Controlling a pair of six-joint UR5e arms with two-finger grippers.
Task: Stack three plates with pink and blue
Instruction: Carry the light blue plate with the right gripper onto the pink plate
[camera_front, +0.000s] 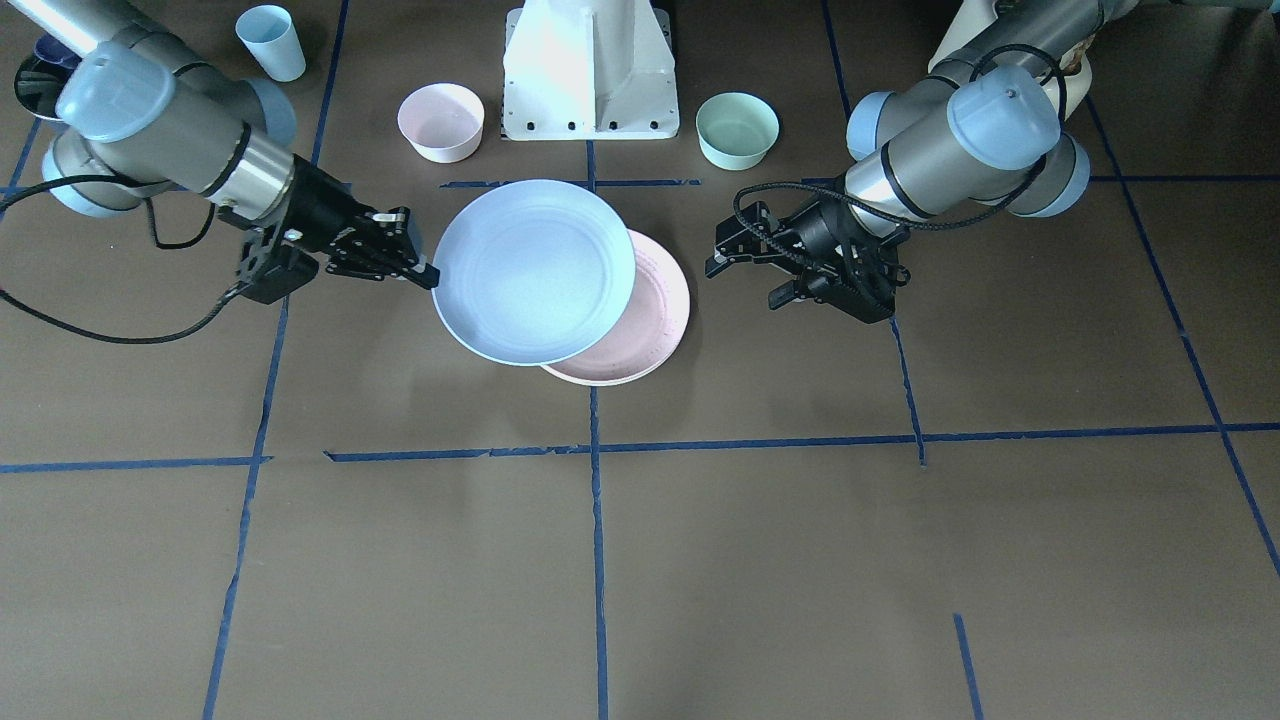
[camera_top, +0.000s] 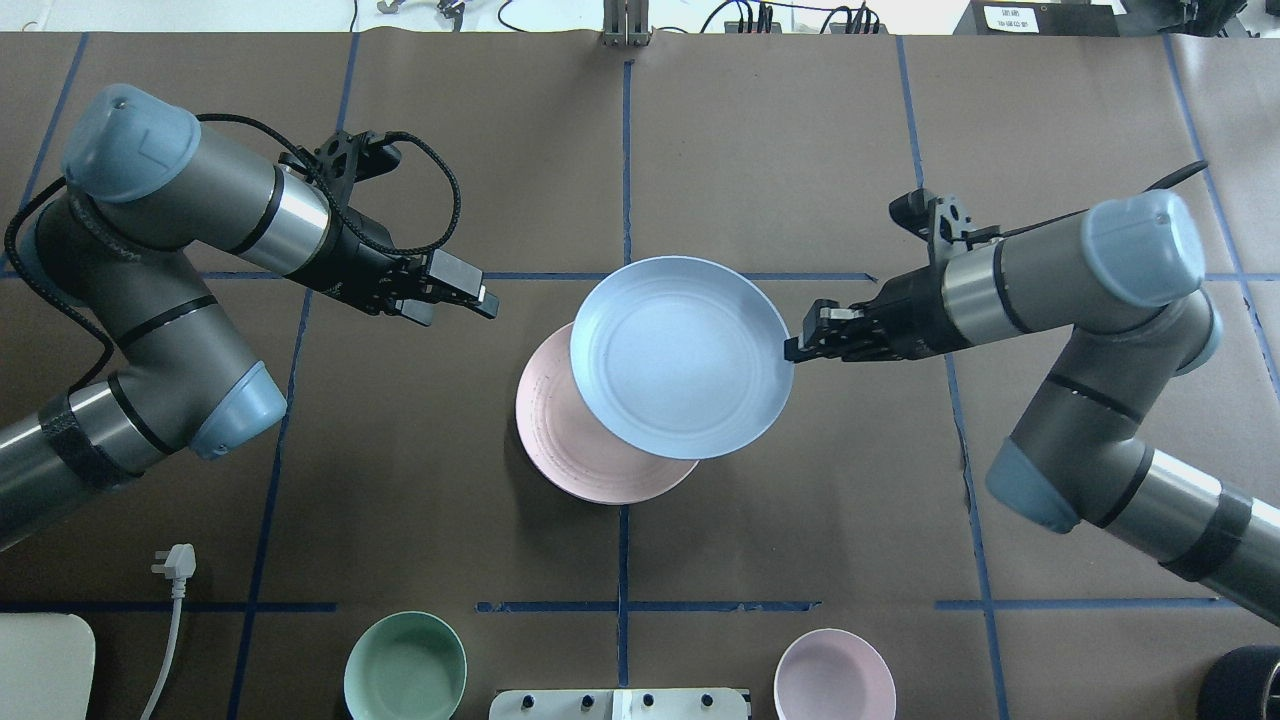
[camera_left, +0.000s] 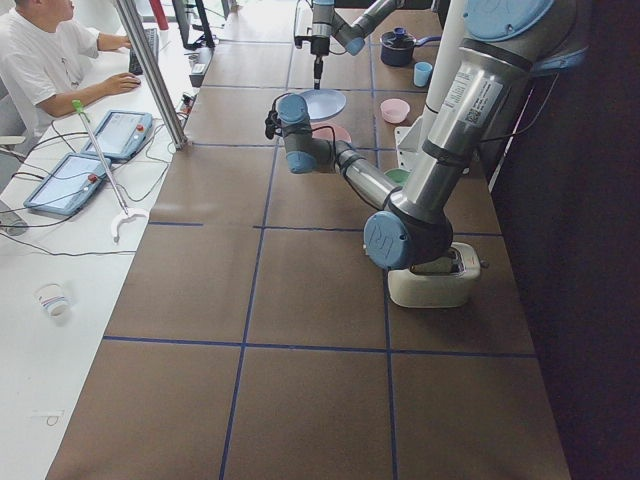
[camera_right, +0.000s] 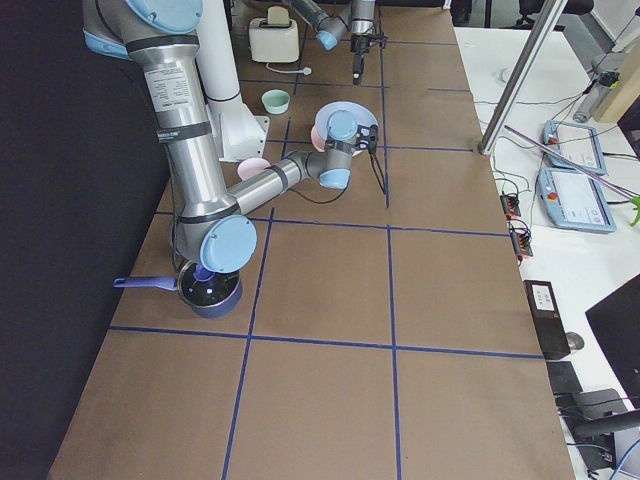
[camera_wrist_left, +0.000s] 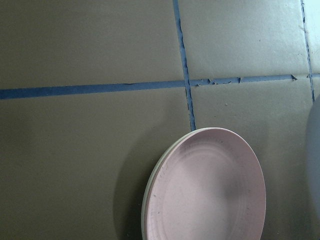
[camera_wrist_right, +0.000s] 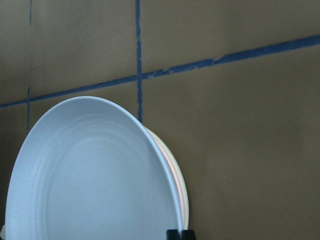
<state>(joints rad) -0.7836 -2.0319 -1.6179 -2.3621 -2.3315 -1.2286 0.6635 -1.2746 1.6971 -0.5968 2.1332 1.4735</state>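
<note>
One matte blue plate (camera_top: 685, 355) — right gripper (camera_top: 795, 350) grasping its rim; left gripper (camera_top: 465, 305) released.

The left arm (camera_top: 150, 230) and right arm (camera_top: 1100, 290) are grey tubes with pale blue joint caps and silver wrist bands. The left pincer (camera_top: 470, 300) and right pincer (camera_top: 795, 350) are black, with black cables (camera_front: 130, 341) looped beside them. The white base (camera_front: 590, 70) has dark screws.

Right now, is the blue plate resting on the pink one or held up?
Held up. The right pincer grips the blue plate by its rim; the left side view shows it raised above the pink plate.
</note>
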